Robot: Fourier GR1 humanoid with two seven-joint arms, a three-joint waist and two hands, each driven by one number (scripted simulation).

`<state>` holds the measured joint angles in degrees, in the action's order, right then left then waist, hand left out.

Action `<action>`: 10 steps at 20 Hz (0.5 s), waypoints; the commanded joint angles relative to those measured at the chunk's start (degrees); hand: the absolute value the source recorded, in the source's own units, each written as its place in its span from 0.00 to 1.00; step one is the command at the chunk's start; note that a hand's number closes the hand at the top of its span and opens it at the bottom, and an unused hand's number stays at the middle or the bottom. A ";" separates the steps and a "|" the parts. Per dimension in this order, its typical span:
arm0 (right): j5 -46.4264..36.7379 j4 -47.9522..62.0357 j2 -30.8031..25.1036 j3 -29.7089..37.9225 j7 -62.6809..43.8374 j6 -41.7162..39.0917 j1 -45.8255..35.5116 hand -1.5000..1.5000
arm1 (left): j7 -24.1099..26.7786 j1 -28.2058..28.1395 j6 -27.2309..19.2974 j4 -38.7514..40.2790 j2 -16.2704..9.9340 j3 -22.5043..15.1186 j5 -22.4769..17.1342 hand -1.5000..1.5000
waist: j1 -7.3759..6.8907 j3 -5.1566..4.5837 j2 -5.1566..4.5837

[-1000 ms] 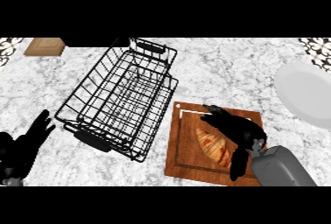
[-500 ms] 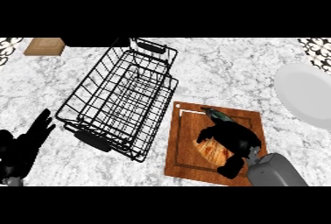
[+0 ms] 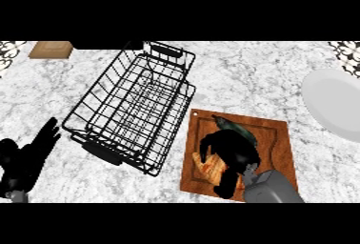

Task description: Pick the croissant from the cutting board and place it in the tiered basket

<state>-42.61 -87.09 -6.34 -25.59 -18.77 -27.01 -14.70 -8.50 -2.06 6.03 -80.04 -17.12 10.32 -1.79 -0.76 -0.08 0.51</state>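
Since a second ago the right hand has folded down from lying flat over the croissant to curling round it, fingers and thumb bent over the pastry on the cutting board. A large orange-brown part of the croissant shows under the hand, at its left side and between fingers and thumb; some of it is hidden. It lies on the board's left half, and whether it has left the wood cannot be told. Beside the hand, toward the board's far end, a dark green object lies on the wood, its near end hidden by the hand.

The tiered basket, black wire, stands just left of the board, its long side running diagonally; its near right corner comes close to the board's left edge, between the hand and the basket's inside. A pale plate sits on the counter well to the right. A small wooden block lies at the far left corner.

The left hand rests at the lower left edge, open, fingers straight and pointing up, well apart from the basket.
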 commanded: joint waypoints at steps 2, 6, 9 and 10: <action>-5.03 -0.21 6.09 -3.02 -15.20 9.72 -2.80 1.00 | -0.59 0.28 0.57 0.60 -0.07 -0.54 0.12 0.50 | -1.59 -0.48 0.41; -7.92 -0.69 6.24 -4.46 -23.35 14.31 -5.93 1.00 | -0.80 0.69 0.88 0.42 -0.44 -0.95 0.44 0.50 | -2.98 -0.61 1.05; -11.32 -1.22 6.29 -5.91 -30.56 17.99 -9.60 1.00 | -0.94 0.62 1.41 0.79 -0.08 -1.84 0.65 0.50 | -3.81 -0.77 1.33; -12.73 -1.48 6.30 -6.32 -33.33 19.42 -10.47 1.00 | -0.98 0.73 1.34 0.51 -0.05 -1.83 0.60 0.50 | -3.91 -0.71 1.71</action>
<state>-51.56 -87.87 -0.57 -30.36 -43.46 -12.25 -21.70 -9.09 -1.33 7.00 -79.68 -17.22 9.04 -1.38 -3.78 -0.68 1.60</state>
